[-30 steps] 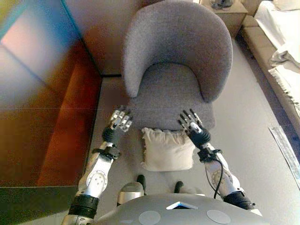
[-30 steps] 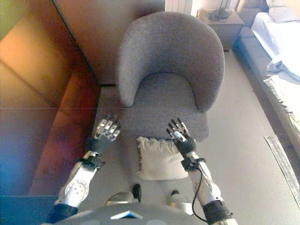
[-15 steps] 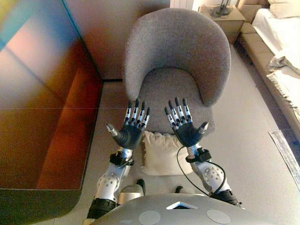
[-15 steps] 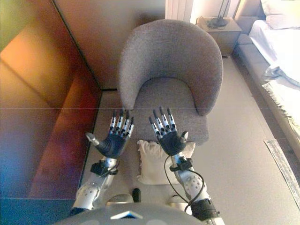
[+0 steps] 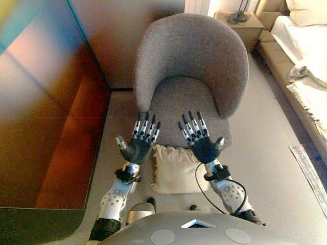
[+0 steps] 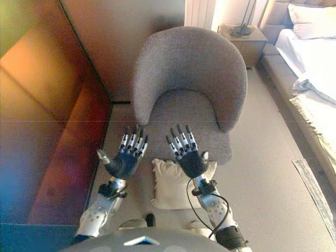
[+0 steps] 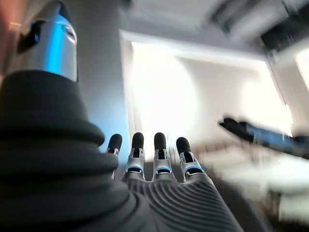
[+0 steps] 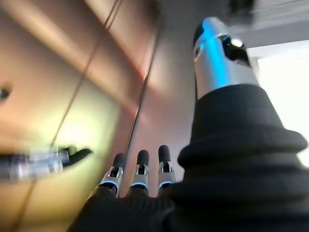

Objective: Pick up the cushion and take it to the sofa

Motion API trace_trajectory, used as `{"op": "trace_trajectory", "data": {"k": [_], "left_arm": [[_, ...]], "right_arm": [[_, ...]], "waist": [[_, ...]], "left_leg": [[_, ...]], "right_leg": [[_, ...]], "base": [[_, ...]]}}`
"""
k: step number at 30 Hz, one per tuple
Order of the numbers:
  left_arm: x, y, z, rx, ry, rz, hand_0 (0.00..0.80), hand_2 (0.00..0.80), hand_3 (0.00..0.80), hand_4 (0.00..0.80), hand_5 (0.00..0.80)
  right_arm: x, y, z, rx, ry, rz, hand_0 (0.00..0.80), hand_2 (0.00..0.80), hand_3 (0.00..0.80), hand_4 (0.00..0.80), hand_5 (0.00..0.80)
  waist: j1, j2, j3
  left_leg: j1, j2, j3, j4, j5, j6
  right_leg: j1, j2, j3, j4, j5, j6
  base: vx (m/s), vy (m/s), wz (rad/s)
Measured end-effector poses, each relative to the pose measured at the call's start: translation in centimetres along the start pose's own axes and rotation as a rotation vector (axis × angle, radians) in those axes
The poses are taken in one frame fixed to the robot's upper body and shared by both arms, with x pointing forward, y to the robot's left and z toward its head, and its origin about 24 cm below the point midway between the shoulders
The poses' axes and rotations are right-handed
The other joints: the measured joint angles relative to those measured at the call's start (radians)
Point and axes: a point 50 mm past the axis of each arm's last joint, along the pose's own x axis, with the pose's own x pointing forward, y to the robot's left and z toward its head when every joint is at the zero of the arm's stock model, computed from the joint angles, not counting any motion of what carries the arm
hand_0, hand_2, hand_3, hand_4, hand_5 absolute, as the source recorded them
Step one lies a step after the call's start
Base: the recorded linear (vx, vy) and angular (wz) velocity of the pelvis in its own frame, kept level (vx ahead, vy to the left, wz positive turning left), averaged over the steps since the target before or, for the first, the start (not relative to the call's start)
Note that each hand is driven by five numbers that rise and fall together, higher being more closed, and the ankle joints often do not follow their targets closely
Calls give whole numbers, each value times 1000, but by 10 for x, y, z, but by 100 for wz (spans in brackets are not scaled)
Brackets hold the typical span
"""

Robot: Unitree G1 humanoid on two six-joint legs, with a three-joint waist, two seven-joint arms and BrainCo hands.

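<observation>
A cream square cushion (image 5: pixel 175 170) lies on the floor in front of a grey tub armchair (image 5: pixel 191 76). Both hands are raised with palms up and fingers spread straight. My left hand (image 5: pixel 139 146) hovers just left of the cushion, and my right hand (image 5: pixel 204 147) over its upper right corner. Neither touches the cushion. In the left wrist view the left hand's fingers (image 7: pixel 158 147) point straight out, and in the right wrist view the right hand's fingers (image 8: pixel 141 169) do too. No sofa shows clearly.
A brown wooden panel wall (image 5: pixel 46 102) runs along the left side. A bed with white linen (image 5: pixel 304 56) stands at the right, and a small bedside table (image 5: pixel 240 25) with a lamp sits behind the armchair. A rug edge (image 5: pixel 309 163) lies at the right.
Both hands rose from low beside the cushion and turned palms up with fingers spread. In the last half second they stayed nearly still while the view tilted slightly.
</observation>
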Motion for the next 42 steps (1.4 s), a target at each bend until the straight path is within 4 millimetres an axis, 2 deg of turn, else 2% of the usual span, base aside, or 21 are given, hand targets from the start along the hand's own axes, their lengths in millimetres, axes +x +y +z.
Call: {"op": "trace_trajectory", "data": {"k": [2, 5, 6, 8, 15, 19, 22, 24, 26, 27, 29, 30, 31, 33, 35, 36, 37, 39, 41, 42], "left_arm": [[-7, 13, 18, 264, 4, 181, 0, 0, 0, 0, 0], [-18, 26, 43, 575, -16, 409, 0, 0, 0, 0, 0], [-21, 28, 49, 632, -24, 452, 0, 0, 0, 0, 0], [-24, 29, 54, 643, -45, 487, 0, 0, 0, 0, 0], [-25, 29, 42, 623, -19, 480, 0, 0, 0, 0, 0], [-23, 27, 40, 628, -13, 467, 0, 0, 0, 0, 0], [-17, 25, 39, 631, -17, 449, 0, 0, 0, 0, 0], [-8, 21, 41, 637, -28, 423, 0, 0, 0, 0, 0], [-6, 20, 40, 637, -26, 413, 0, 0, 0, 0, 0], [-5, 21, 41, 640, -26, 414, 0, 0, 0, 0, 0], [-5, 24, 43, 657, -20, 424, 0, 0, 0, 0, 0], [-4, 25, 44, 668, -15, 426, 0, 0, 0, 0, 0], [-3, 24, 45, 681, -12, 423, 0, 0, 0, 0, 0], [-4, 25, 46, 688, -8, 430, 0, 0, 0, 0, 0], [-5, 26, 48, 690, -4, 436, 0, 0, 0, 0, 0], [-5, 26, 49, 691, -5, 438, 0, 0, 0, 0, 0], [-4, 26, 51, 697, -9, 436, 0, 0, 0, 0, 0], [0, 24, 59, 727, -20, 426, 0, 0, 0, 0, 0], [4, 22, 66, 756, -27, 425, 0, 0, 0, 0, 0], [6, 23, 68, 760, -29, 428, 0, 0, 0, 0, 0]], "right_arm": [[-12, -14, 14, -224, 46, -153, 0, 0, 0, 0, 0], [-23, -25, 27, -428, 83, -301, 0, 0, 0, 0, 0], [-26, -27, 30, -477, 98, -338, 0, 0, 0, 0, 0], [-29, -31, 33, -523, 106, -393, 0, 0, 0, 0, 0], [-31, -34, 27, -521, 120, -427, 0, 0, 0, 0, 0], [-30, -35, 30, -543, 118, -455, 0, 0, 0, 0, 0], [-29, -35, 31, -556, 119, -459, 0, 0, 0, 0, 0], [-29, -35, 32, -561, 116, -474, 0, 0, 0, 0, 0], [-28, -36, 36, -582, 121, -477, 0, 0, 0, 0, 0], [-26, -36, 37, -591, 124, -477, 0, 0, 0, 0, 0], [-24, -41, 36, -585, 130, -504, 0, 0, 0, 0, 0], [-22, -43, 35, -577, 124, -524, 0, 0, 0, 0, 0], [-21, -44, 31, -560, 118, -535, 0, 0, 0, 0, 0], [-17, -41, 22, -527, 111, -529, 0, 0, 0, 0, 0], [-16, -38, 20, -521, 110, -518, 0, 0, 0, 0, 0], [-15, -37, 19, -522, 113, -513, 0, 0, 0, 0, 0], [-15, -36, 16, -520, 119, -507, 0, 0, 0, 0, 0], [-10, -33, 11, -518, 130, -483, 0, 0, 0, 0, 0], [-1, -29, 9, -523, 128, -454, 0, 0, 0, 0, 0], [2, -28, 9, -523, 123, -453, 0, 0, 0, 0, 0]], "waist": [[0, -1, -1], [0, -1, -1], [0, -1, -1], [1, -1, 0], [3, -1, 44], [2, 7, 67], [2, 0, 100], [4, -1, 136], [6, 17, 166], [18, 27, 176], [41, 20, 178], [54, 21, 178], [54, 13, 181], [58, -15, 198], [61, -10, 203], [61, -4, 205], [60, -2, 203], [63, -15, 201], [72, -42, 201], [74, -48, 201]], "left_leg": [[0, 0, 0, 0, 0, 0], [-1, 1, 0, -2, 0, 0], [-2, 1, -1, 0, 0, 0], [-2, 1, 0, 1, 1, 0], [-21, 3, -3, 14, 0, -1], [-43, 3, -6, 34, -1, -2], [-111, 0, -1, 128, -7, -11], [-155, 0, 23, 192, -10, -15], [-163, 20, 87, 201, -36, -31], [-159, 18, 83, 206, -48, -25], [-162, -2, 75, 203, -51, -17], [-159, -11, 75, 199, -52, 12], [-156, -21, 79, 200, -53, 65], [-138, -39, 98, 200, -64, 85], [-128, -34, 119, 207, -75, 97], [-120, -34, 129, 214, -82, 100], [-118, -28, 138, 221, -89, 97], [-128, -22, 149, 221, -91, 92], [-148, -21, 161, 224, -93, 77], [-157, -23, 148, 223, -95, 77]], "right_leg": [[-1, 0, 0, 0, 0, 0], [-1, 1, 0, -1, 0, 0], [-3, 1, 1, -2, 0, 0], [-7, 2, 1, -2, 0, 0], [-16, 4, 0, -1, -3, 4], [-25, 6, 0, 2, -4, 2], [-49, -2, -3, 44, -24, -6], [-40, -8, -5, 70, -44, -13], [-44, -5, -25, 106, -71, -25], [-66, -10, -25, 144, -93, -18], [-111, -34, -11, 204, -119, -7], [-122, -44, -8, 233, -130, 1], [-138, -59, -9, 275, -142, 11], [-193, -112, -20, 441, -174, 22], [-270, -166, -35, 593, -175, -10], [-279, -203, -39, 615, -176, -8], [-281, -247, -39, 594, -169, 3], [-283, -304, -34, 464, -126, 62], [-283, -335, -16, 276, -47, 144], [-282, -337, -1, 200, -9, 162]], "base": [[0, 0, 0], [-10, -41, 0], [-16, -50, -1], [-26, -64, 0], [-28, -61, 1], [-17, -5, 8], [34, 31, 33], [89, 106, 61], [53, 87, 41], [70, 146, 10], [116, 191, -9], [156, 219, -8], [153, 219, -3], [119, 108, -10], [80, -81, -22], [35, -222, -23], [17, -289, -23], [13, -298, -27], [73, -292, -37], [126, -254, -21]]}}
